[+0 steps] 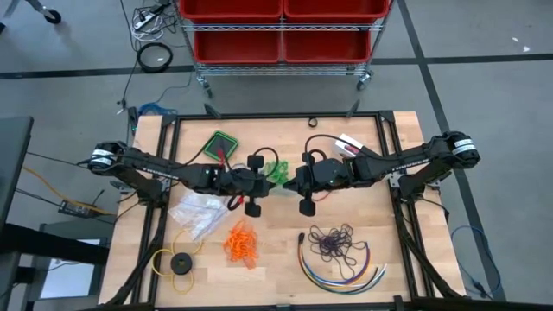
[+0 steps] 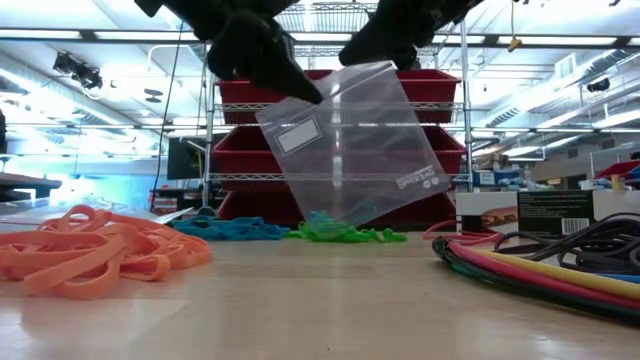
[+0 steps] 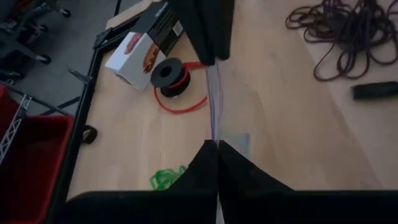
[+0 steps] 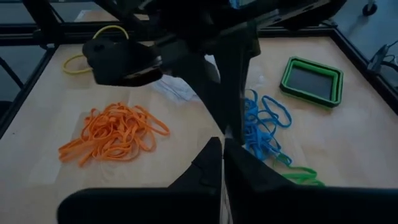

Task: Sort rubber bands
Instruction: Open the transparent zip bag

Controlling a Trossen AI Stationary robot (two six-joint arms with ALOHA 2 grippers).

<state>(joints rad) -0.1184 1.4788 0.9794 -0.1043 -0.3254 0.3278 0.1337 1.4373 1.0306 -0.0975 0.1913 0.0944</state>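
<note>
A clear zip bag (image 2: 350, 140) hangs over the table's middle, between my left gripper (image 2: 298, 85) and my right gripper (image 2: 362, 55). Both are shut on its top edge. Under its lower corner a bunch of green rubber bands (image 2: 345, 233) lies on the wood. Blue rubber bands (image 4: 264, 121) lie beside the green ones. Orange rubber bands (image 1: 242, 242) lie nearer the front, and dark purple rubber bands (image 1: 337, 242) lie at the front right. In the high view my left gripper (image 1: 268, 177) and right gripper (image 1: 291, 177) face each other closely. My left gripper pinches the bag's top edge near its middle between two fingers, which slant down from the table's left. In the left wrist view the film (image 3: 213, 106) runs edge-on out from between the fingertips. The bag hangs tilted, its left corner lower. My right gripper pinches the same top edge nearer its right end (image 2: 375, 66) between two fingers, which slant down from the table's right. The film (image 4: 227, 127) runs thin out from the fingertips. The bag hangs below the fingers; whether its lower corner (image 2: 335, 215) touches the green bands I cannot tell.
A green square container (image 1: 220, 144) sits at the back left and a white box (image 1: 350, 144) at the back right, with a red ring and black disc (image 3: 171, 78) beside it. Crumpled clear bags (image 1: 199, 212), a yellow ring (image 1: 177, 262) and coloured cables (image 1: 341, 268) lie toward the front.
</note>
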